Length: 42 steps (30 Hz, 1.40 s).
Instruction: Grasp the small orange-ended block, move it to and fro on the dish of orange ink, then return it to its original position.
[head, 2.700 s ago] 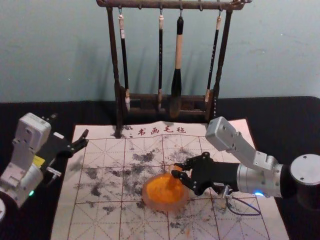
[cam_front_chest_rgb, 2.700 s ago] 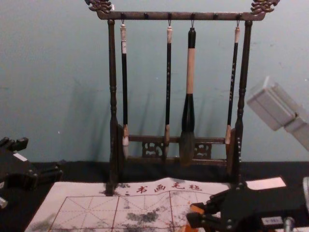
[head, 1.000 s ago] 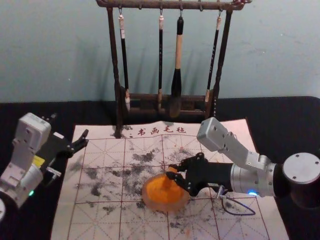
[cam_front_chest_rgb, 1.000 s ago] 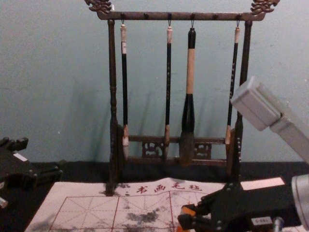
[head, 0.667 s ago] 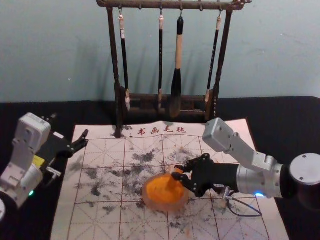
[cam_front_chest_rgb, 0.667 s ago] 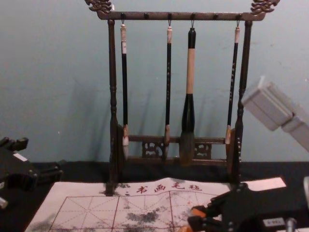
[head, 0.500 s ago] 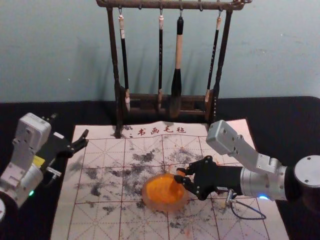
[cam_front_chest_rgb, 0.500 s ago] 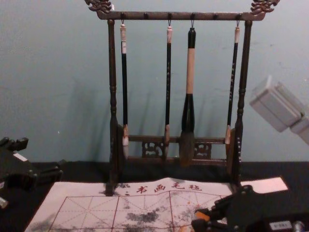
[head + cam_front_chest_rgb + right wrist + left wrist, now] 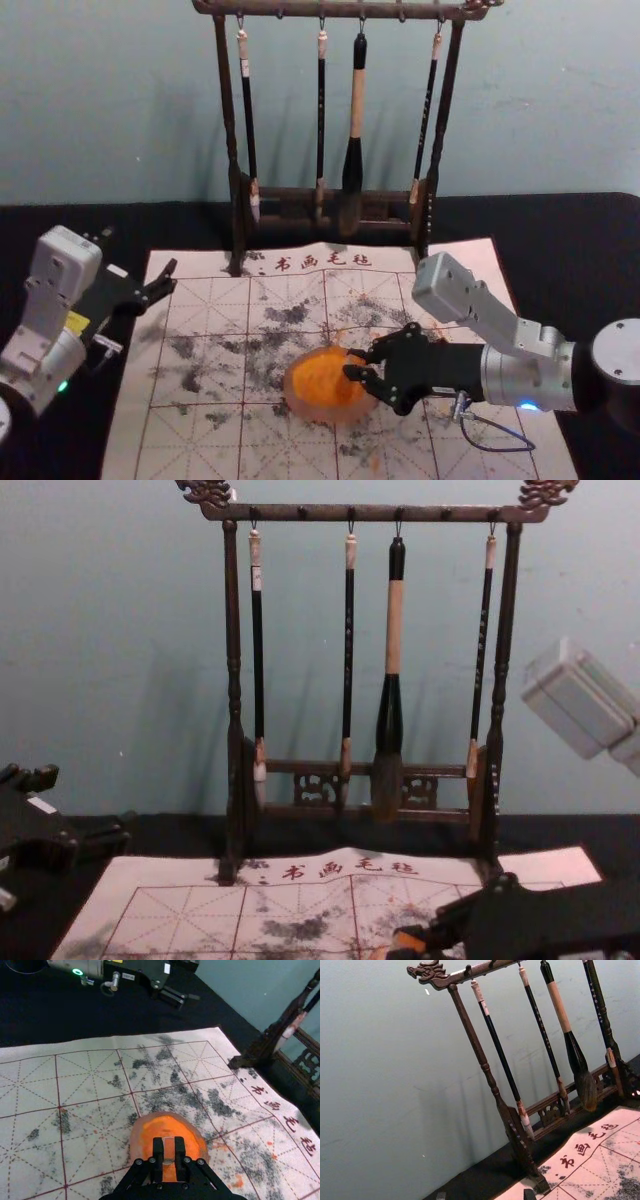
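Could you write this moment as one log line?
Right gripper: closed on block | Position: over orange-ink dish | Ink contact: unclear | Left gripper: open, idle

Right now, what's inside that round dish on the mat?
Orange ink spreads across the dish, so the bottom beneath can't be seen. The right gripper holds the small orange-ended block over the dish's right side; whether it touches the ink, I cannot tell.

"What lies on the black tabletop (image 9: 580,240)?"

"A white, red-gridded mat (image 9: 200,440), smudged black and orange."

"And at its far edge?"

"A dark, carved wooden brush rack (image 9: 229,120) stands upright, its front feet reaching onto the mat."
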Each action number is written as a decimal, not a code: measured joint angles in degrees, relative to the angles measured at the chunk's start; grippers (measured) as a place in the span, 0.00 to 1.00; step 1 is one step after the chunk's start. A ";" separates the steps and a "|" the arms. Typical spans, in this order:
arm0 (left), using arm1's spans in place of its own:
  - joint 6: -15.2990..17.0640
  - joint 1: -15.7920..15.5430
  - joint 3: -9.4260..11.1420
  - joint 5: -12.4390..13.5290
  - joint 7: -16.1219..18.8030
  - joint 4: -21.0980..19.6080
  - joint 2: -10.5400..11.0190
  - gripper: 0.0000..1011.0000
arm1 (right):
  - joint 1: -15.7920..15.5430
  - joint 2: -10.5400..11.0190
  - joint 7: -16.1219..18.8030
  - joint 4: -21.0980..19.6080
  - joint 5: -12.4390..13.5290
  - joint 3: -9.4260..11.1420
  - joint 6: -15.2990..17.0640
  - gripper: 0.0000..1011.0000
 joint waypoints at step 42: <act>0.00 0.00 0.00 0.00 0.00 0.00 0.00 0.99 | 3.87 -2.78 -0.18 4.58 -1.56 -1.55 0.04 0.11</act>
